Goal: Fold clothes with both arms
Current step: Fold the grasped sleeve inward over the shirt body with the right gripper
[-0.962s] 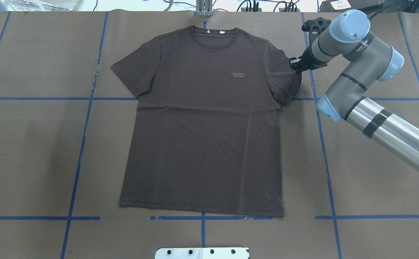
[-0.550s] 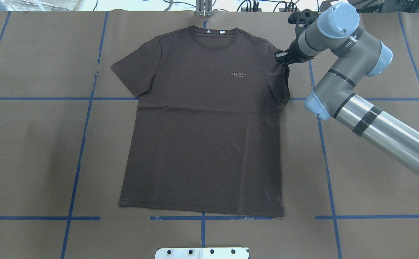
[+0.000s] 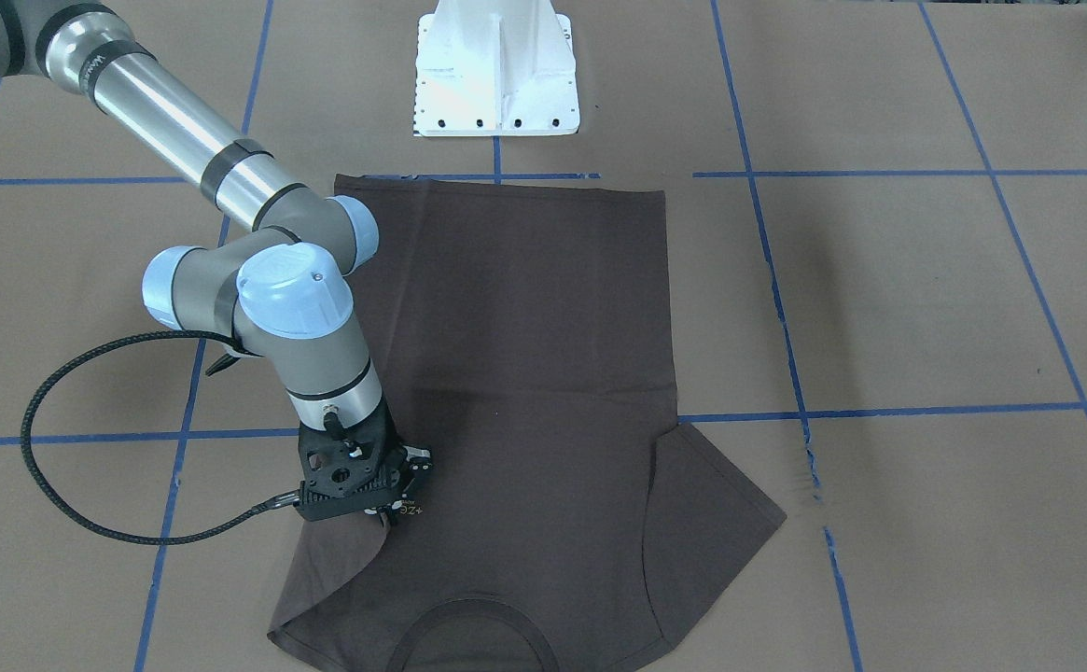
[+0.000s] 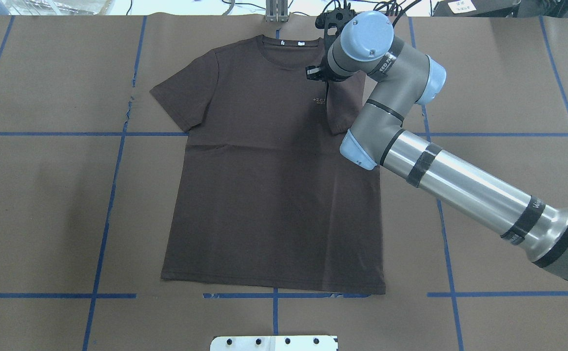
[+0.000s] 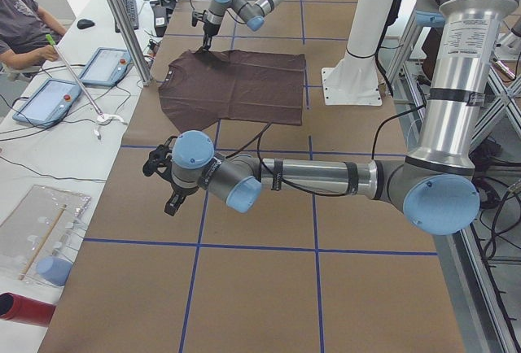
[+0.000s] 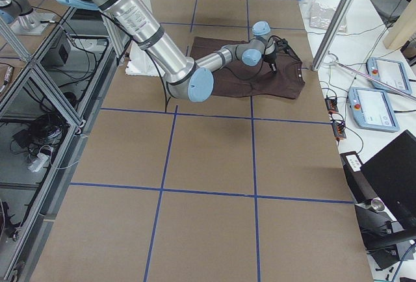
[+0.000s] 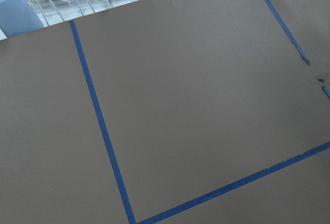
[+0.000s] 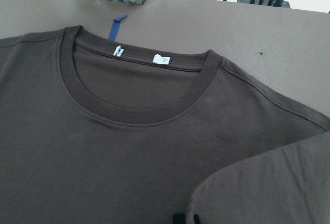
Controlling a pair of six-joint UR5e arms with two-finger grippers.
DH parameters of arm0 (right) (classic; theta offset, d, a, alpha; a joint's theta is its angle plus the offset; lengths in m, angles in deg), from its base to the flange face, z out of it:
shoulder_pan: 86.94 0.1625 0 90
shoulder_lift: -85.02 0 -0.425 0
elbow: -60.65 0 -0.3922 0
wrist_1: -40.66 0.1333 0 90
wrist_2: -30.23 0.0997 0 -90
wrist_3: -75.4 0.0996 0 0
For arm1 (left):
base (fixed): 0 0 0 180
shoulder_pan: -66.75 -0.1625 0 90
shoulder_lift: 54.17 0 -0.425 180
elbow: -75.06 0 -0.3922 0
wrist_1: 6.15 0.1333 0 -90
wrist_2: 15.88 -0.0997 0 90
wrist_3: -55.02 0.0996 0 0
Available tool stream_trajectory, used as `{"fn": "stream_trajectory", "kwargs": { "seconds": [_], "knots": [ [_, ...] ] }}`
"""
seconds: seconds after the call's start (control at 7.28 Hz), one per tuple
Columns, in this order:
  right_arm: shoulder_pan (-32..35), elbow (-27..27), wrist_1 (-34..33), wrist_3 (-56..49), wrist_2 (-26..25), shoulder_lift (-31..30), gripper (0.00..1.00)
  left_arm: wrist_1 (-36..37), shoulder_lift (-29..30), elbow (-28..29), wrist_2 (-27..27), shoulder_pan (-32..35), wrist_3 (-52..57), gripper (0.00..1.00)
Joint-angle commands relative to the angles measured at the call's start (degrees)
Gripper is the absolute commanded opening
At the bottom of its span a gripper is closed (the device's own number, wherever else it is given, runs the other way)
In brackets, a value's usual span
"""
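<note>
Overhead exterior shows the dark brown-grey cotton T-shirt [image 4: 264,195] flat on the brown paper-covered table [image 4: 508,195]. The right black two-finger gripper [image 4: 319,74] pinches its sleeve [image 4: 344,109] over the chest, apparently folding it inward. I cannot tell how the left gripper [image 5: 164,180] is set.

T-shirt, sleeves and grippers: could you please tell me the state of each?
T-shirt: flat, front up.
Right sleeve: folded over the chest.
Left sleeve: spread flat.
Right gripper: shut on the right sleeve.
Left gripper: off the shirt; open or shut unclear.

Brown T-shirt [image 4: 274,195] flat (sleeve [image 4: 341,109] folded inward), right claw [image 4: 323,82] pinching sleeve
</note>
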Motion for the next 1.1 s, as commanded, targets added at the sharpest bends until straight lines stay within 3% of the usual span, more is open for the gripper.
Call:
{"fn": "stream_trajectory", "kwargs": {
  "seconds": [0.0, 0.27, 0.55, 0.69, 0.96],
  "knots": [
    [-0.71, -0.82, 0.41, 0.15, -0.75, 0.77, 1.00, 0.00, 0.09, -0.06, 0.00, 0.00, 0.02, 1.00],
    [0.42, -0.38, -0.90, 4.08, 2.38, 0.94, 1.00, -0.09, 2.44, -0.06, -0.26, -0.09, -1.72, 1.00],
    [5.16, 9.84, -15.25, 1.76, 15.97, -3.42, 1.00, -2.96, 7.46, -1.19, -2.53, -8.04, -18.80, 1.00],
    [6.40, 18.78, -17.41, 0.08, 17.34, -10.24, 1.00, -4.90, 9.83, -1.72, -6.90, -13.39, -26.97, 1.00],
    [9.56, 22.12, -17.00, -0.19, 20.77, -11.80, 1.00, -5.10, 16.06, -1.03, -16.04, -24.03, -38.79, 1.00]
  ]
}}
